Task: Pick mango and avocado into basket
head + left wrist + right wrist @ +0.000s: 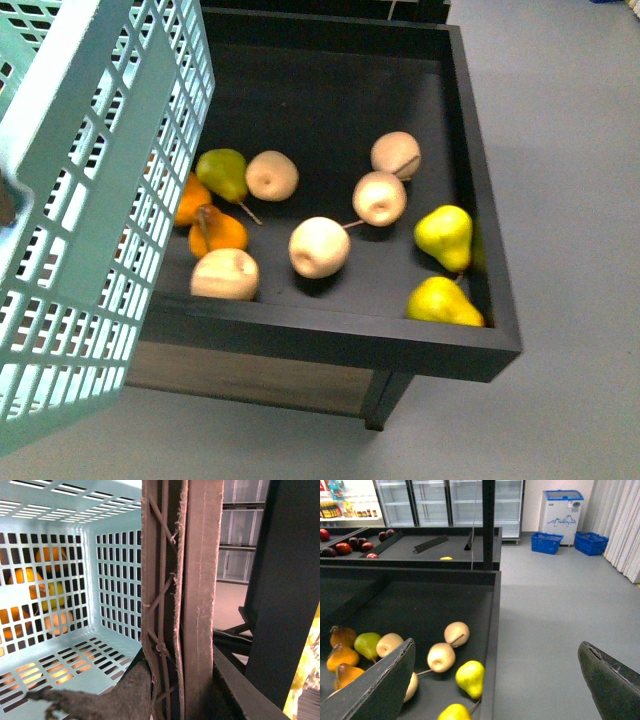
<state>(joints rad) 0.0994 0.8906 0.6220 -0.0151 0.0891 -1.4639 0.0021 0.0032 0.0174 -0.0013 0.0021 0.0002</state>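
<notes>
The pale teal basket (90, 200) hangs tilted at the left of the front view, above the left end of a black tray (330, 340). In the left wrist view its slotted inside (65, 570) is empty. My left gripper (175, 690) is shut on the basket's brown ribbed handle (170, 595). My right gripper (495, 690) is open and holds nothing, over the tray's right wall and the floor. A small yellow oval (446, 558), perhaps the mango, lies in the far tray. The avocado is out of view.
The near tray holds yellow-green pears (445, 235), several tan apples (320, 247) and orange pears (215, 232). The far tray (420, 562) has dark red fruit (342, 547) at its left. Grey floor (560, 610) runs to the right, with blue baskets (547, 542) and fridges behind.
</notes>
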